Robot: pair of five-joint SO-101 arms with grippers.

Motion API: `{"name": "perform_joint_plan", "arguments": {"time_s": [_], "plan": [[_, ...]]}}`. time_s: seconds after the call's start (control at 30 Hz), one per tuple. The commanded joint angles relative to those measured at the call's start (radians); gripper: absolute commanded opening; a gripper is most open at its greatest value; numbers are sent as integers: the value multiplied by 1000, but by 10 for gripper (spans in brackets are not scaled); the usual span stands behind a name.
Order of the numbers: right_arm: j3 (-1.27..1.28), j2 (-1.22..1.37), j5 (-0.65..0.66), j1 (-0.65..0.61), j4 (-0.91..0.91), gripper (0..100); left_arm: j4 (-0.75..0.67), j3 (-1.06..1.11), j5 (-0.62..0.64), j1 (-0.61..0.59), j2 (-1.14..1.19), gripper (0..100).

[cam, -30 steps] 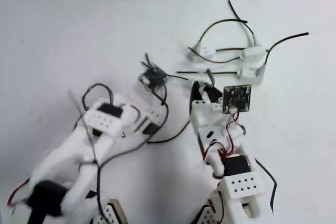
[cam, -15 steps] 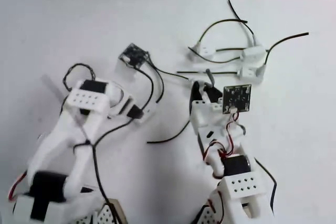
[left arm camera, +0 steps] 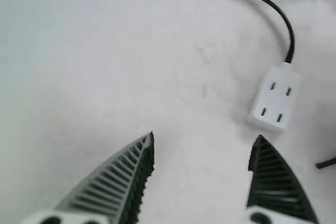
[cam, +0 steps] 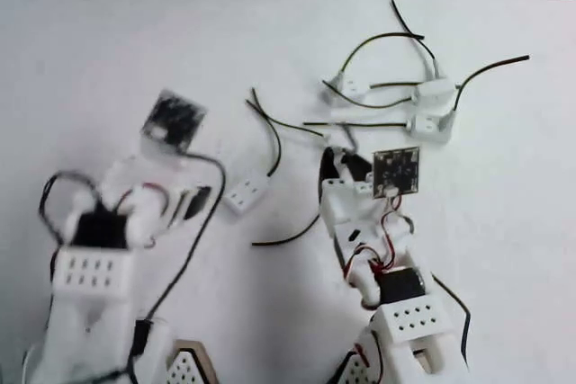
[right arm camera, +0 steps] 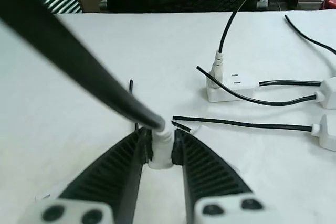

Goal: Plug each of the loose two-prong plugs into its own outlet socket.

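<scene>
We see a broad white table (cam: 108, 42), above which the left gripper (left arm camera: 203, 142) hangs with its ribbed black fingers spread wide apart and holding nothing. A white rectangular plastic outlet socket (left arm camera: 274, 98) on a black cord lies flat just beyond one fingertip. The right gripper (right arm camera: 160, 141) is clamped on a small white two-prong plug (right arm camera: 160, 157) with a black cord, near a cluster of white sockets (cam: 435, 90).

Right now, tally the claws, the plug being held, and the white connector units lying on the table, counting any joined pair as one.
Claws, left claw and right claw: 2
Held plug, in the right claw: 1
White connector units on the table: 5
Total: 8
</scene>
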Motion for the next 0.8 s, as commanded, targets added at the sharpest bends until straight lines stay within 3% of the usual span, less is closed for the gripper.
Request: {"name": "perform_joint_plan", "arguments": {"time_s": [0.0, 0.27, 0.47, 0.77], "plan": [[-14, -10, 14, -12, -16, 17, -49, 94, 9, -110, -196, 283], [-2, -10, 74, -16, -19, 17, -46, 287, 23, -185, -438, 282], [2, -10, 74, -21, -19, 17, -46, 434, 123, -185, -605, 283], [14, -8, 75, -145, -13, 17, -63, 612, 124, -185, -842, 283]]}}
